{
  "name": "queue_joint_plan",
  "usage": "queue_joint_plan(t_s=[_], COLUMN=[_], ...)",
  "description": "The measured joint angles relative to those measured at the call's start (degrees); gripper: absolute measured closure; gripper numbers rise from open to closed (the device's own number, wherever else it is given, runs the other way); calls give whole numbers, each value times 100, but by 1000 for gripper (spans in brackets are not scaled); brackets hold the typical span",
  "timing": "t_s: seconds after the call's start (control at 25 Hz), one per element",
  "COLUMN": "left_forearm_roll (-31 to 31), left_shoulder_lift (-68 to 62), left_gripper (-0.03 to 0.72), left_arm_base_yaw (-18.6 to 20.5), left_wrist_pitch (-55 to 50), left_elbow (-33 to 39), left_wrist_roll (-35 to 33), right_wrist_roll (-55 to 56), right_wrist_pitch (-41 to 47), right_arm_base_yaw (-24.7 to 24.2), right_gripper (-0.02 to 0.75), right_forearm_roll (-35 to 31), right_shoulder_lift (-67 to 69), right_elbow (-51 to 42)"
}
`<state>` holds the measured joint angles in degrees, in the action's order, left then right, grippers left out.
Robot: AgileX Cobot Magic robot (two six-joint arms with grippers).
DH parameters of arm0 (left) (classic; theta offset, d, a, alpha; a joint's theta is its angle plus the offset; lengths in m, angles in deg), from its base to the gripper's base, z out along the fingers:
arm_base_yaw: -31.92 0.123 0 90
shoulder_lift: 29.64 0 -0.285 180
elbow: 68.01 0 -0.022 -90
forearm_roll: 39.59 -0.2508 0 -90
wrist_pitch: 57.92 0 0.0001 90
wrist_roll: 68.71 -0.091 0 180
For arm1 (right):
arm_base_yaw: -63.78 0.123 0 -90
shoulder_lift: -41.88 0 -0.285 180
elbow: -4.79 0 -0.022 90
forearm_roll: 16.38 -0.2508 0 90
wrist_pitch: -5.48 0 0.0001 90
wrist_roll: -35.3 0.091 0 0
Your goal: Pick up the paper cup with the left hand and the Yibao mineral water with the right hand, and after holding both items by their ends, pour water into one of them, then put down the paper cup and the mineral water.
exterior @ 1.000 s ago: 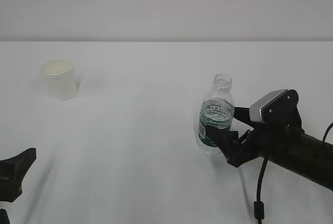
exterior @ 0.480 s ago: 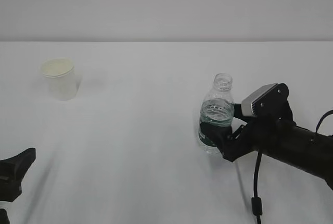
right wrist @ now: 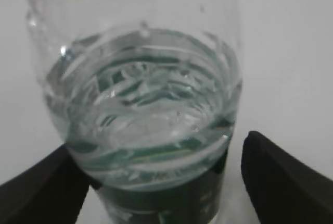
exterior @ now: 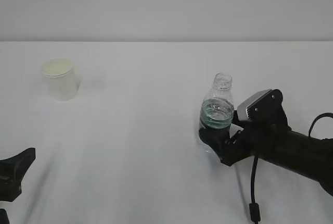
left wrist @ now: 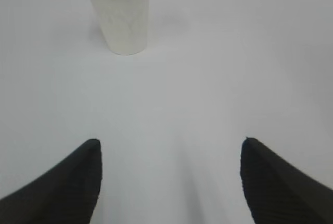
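Your right claw point(exterior: 217, 141) stands spread around the green label band of the small clear uncapped plastic water bottle point(exterior: 215, 117) upright on the white surface point(exterior: 145, 130), seemingly not yet pinching, so squeeze gently there: thin walls buckle, water may spill.
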<state>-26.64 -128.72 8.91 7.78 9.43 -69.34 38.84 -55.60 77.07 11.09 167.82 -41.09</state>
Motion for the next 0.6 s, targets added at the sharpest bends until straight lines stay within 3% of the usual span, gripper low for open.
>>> queue_joint_plan(t_s=[0.6], left_forearm_roll=[9], left_shoulder_lift=[0], left_gripper=[95], left_arm_base_yaw=[0], left_wrist_pitch=[0], left_elbow=[0], left_wrist_roll=[0], right_wrist_roll=[12], right_wrist_pitch=[-290], right_arm_base_yaw=[0], right_gripper=[56], right_forearm_roll=[-24], right_shoulder_lift=[203], right_elbow=[89])
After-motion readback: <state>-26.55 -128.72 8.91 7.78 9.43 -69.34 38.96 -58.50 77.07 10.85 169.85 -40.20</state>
